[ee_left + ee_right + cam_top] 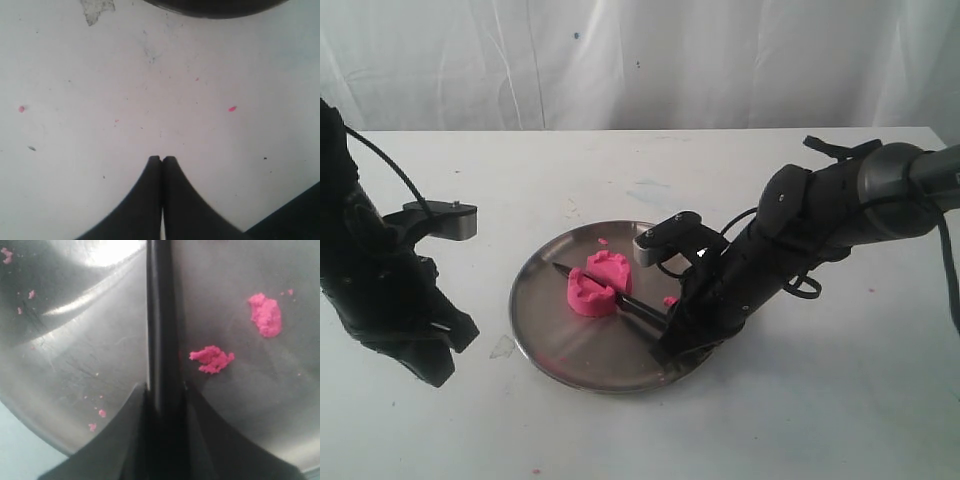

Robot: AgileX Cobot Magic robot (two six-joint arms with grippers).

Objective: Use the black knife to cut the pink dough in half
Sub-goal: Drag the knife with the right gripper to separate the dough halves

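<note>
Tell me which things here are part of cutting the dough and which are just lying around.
In the job:
- pink dough
- black knife, its blade in the dough
- right gripper, shut on the knife handle
- steel plate under the dough

Lying about:
- pink crumbs
- grey scrap on the white table
- left gripper, shut and holding nothing
</note>
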